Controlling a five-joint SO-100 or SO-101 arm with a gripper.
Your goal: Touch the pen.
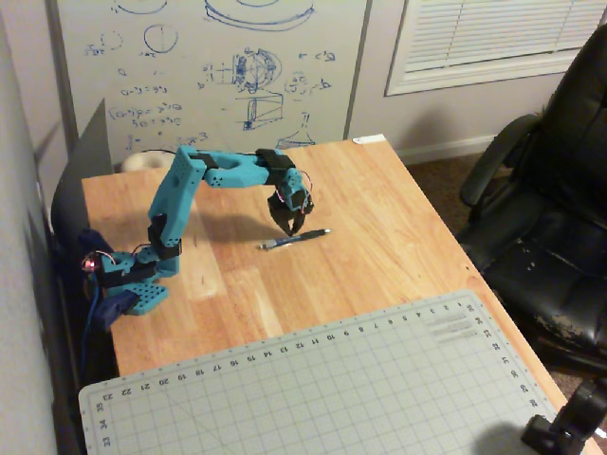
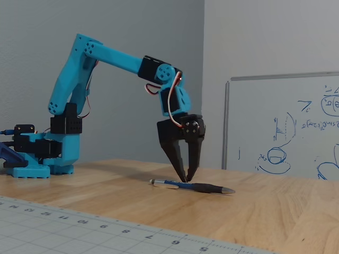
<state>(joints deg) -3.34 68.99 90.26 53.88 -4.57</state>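
Gripper, high fixed view: black two-finger gripper (image 1: pixel 288 227) on the blue arm (image 1: pixel 204 175), pointing down over the middle of the tabletop, tips just above and beside the pen; finger spacing hard to read from this angle.
Pen, high fixed view: thin dark pen (image 1: pixel 295 238) lying flat on the wooden table (image 1: pixel 398 237), roughly midway between the left and right edges, nearer the far edge than the near one.
Pen axis, high fixed view: long axis runs left to right with a slight tilt, the right end a little farther back; which end carries the tip cannot be told here.
Surroundings, high fixed view: grey cutting mat (image 1: pixel 322 389) covers the near edge; arm base sits at the left edge.
Gripper, low fixed view: gripper (image 2: pixel 187 177) fingers slightly apart, converging to a narrow gap at the tips, holding nothing.
Contact, low fixed view: tips stand at the pen (image 2: pixel 190 186), about mid-barrel; touching or a hair above cannot be told.
Pen axis, low fixed view: lies across the picture, pointed silvery end to the right, blunt end to the left.
Step in hand: final descent onto the barrel, judged nearly complete.
Next move: a small, gentle lowering straight down, light enough not to roll the pen.
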